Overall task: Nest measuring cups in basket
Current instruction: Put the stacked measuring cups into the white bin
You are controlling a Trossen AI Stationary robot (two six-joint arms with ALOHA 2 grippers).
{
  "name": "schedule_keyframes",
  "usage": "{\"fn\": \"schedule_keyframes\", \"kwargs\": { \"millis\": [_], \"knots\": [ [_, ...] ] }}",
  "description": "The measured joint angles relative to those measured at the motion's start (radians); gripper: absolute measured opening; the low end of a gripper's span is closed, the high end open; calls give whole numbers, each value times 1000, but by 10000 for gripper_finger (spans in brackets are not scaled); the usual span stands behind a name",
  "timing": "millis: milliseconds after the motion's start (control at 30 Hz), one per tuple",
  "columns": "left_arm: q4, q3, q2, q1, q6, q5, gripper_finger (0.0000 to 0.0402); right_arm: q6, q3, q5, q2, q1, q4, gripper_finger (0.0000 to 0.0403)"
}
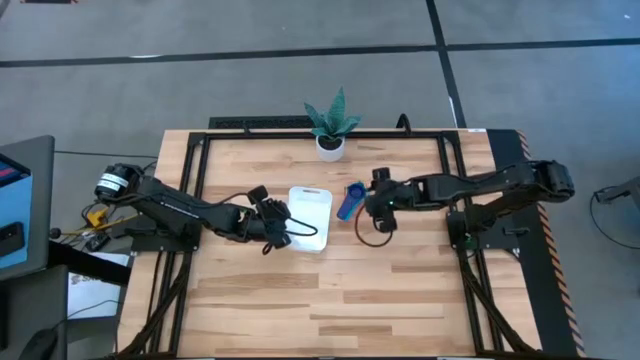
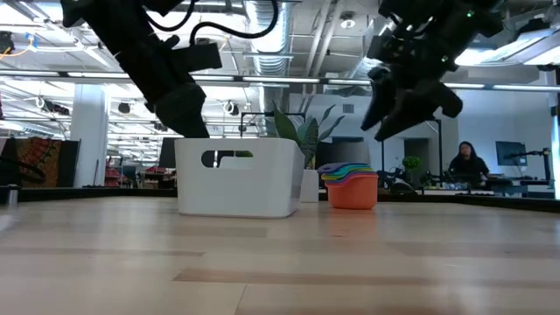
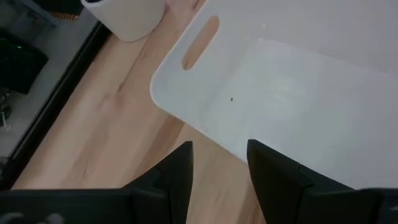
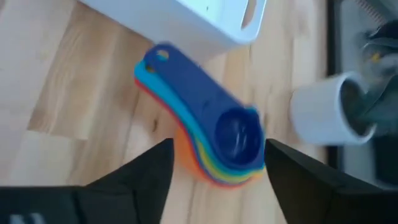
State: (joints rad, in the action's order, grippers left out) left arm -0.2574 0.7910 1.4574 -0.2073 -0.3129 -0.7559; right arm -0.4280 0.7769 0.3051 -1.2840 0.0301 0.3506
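The measuring cups (image 1: 350, 200) sit nested in one stack on the table, just right of the basket, with the navy cup (image 4: 236, 134) on top and orange at the bottom (image 2: 352, 192). The white basket (image 1: 310, 218) stands on the table at its middle. My right gripper (image 4: 219, 144) is open and hovers above the stack's right side, clear of it (image 2: 407, 96). My left gripper (image 3: 219, 152) is open, its fingers raised by the basket's left wall (image 2: 188, 114); its fingertips stand close to the basket's rim (image 3: 205, 134), touching nothing that I can see.
A white plant pot (image 1: 330, 145) with a green plant stands near the table's far edge, behind the basket and cups. A black frame (image 1: 300, 123) runs along the far and side edges. The near half of the wooden table (image 1: 320, 310) lies bare. A person (image 2: 468, 162) sits far off in the room.
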Motion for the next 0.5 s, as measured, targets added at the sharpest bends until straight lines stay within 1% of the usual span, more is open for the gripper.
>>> {"fn": "schedule_keyframes", "kwargs": {
  "millis": [100, 167, 267, 433, 500],
  "knots": [
    [28, 0, 0, 0, 8, -4, 141, -49, 2, 43, -40, -17, -56, 290],
    [57, 0, 0, 0, 28, -5, 141, -71, 0, 61, -76, -16, -66, 296],
    [88, 0, 0, 0, 64, 3, 141, -115, 0, 77, -154, -9, -90, 297],
    [87, 0, 0, 0, 67, 35, 141, -149, 0, 195, -260, -8, -131, 297],
    [86, 0, 0, 0, 69, 35, 141, -148, 0, 220, -293, -1, -135, 296]
  ]
}}
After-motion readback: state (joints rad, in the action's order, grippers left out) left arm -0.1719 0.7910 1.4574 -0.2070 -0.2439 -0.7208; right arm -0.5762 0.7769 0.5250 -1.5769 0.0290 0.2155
